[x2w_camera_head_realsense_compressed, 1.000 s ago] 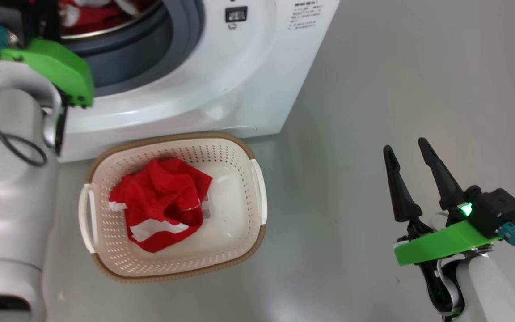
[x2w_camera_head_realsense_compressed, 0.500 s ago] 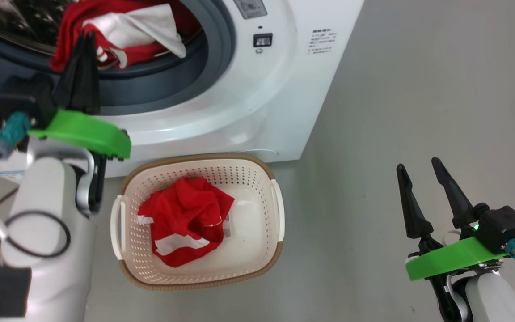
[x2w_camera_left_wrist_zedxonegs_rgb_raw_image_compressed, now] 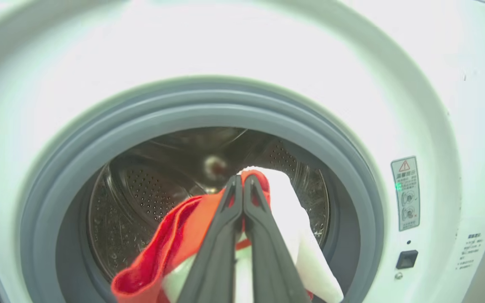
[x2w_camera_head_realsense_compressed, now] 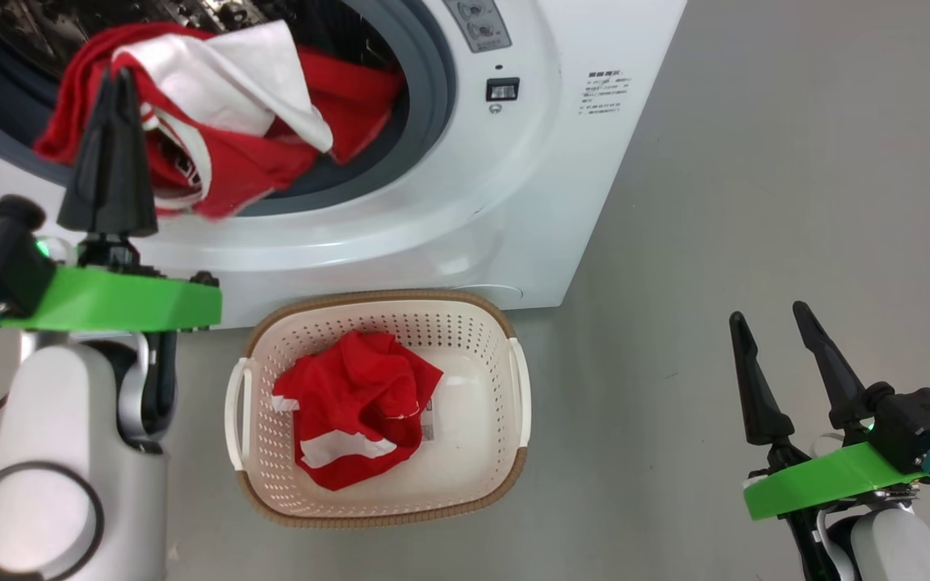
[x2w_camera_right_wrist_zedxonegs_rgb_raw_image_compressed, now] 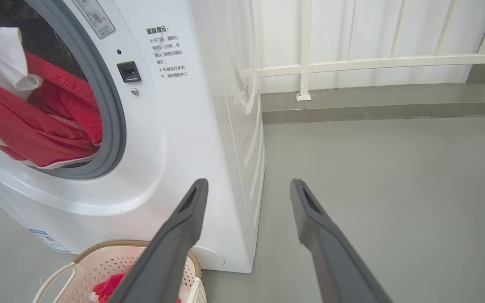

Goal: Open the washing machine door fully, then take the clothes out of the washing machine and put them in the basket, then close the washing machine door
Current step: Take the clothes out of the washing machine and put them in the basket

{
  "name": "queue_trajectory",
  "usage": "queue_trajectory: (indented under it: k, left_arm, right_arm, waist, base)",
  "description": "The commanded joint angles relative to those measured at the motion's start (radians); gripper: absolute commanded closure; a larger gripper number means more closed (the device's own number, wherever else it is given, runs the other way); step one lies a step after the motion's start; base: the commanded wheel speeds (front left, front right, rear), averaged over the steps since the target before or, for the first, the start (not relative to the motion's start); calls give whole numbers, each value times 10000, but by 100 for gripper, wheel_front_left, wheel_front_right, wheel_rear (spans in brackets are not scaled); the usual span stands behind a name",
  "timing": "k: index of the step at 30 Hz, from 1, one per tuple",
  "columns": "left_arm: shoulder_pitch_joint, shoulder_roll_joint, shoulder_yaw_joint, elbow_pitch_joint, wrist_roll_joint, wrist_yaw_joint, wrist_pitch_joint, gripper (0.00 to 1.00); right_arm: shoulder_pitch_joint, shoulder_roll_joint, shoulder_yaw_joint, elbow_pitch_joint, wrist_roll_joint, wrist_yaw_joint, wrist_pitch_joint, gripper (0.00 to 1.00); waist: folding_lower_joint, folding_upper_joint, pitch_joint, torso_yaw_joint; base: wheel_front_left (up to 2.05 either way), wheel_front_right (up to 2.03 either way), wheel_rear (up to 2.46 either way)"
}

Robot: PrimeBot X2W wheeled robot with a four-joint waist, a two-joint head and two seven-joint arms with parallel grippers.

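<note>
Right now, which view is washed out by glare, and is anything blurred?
Left wrist view: the washing machine is blown out white across its upper front. Head view: evenly lit, the clothes slightly smeared at their hanging lower edge. Right wrist view: even light, the right gripper soft-edged close up.

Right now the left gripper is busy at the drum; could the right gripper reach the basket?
Probably yes: the right gripper hangs open over bare floor beside the basket, nothing standing between them.
</note>
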Motion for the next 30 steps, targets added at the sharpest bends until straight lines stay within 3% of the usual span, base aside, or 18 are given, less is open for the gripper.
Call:
queue_trajectory:
  k: [1, 6, 15, 30]
  left_arm:
    - [203, 212, 353, -728, -62, -52, -77, 100]
    - [529, 120, 342, -1461, -97, -104, -78, 100]
    - [1462, 68, 108, -1208, -63, -165, -78, 100]
    - [2021, -27, -897, 1596, -52, -238, -78, 100]
  right_arm:
    - [140, -18, 160, -276, -205, 48, -65, 0]
    - [147, -18, 162, -313, -176, 48, -65, 0]
    - [5, -18, 249, -375, -68, 48, -65, 0]
    - [-576, -18, 342, -561, 108, 48, -65, 0]
  waist:
    - [0, 0, 9, 11]
    - [0, 0, 80, -10]
    - [0, 0, 484, -127]
    - [0, 0, 1884, -271]
  base:
    - [0, 0, 0]
    - [0, 0, 0]
    - [0, 0, 0]
    - [0, 0, 0]
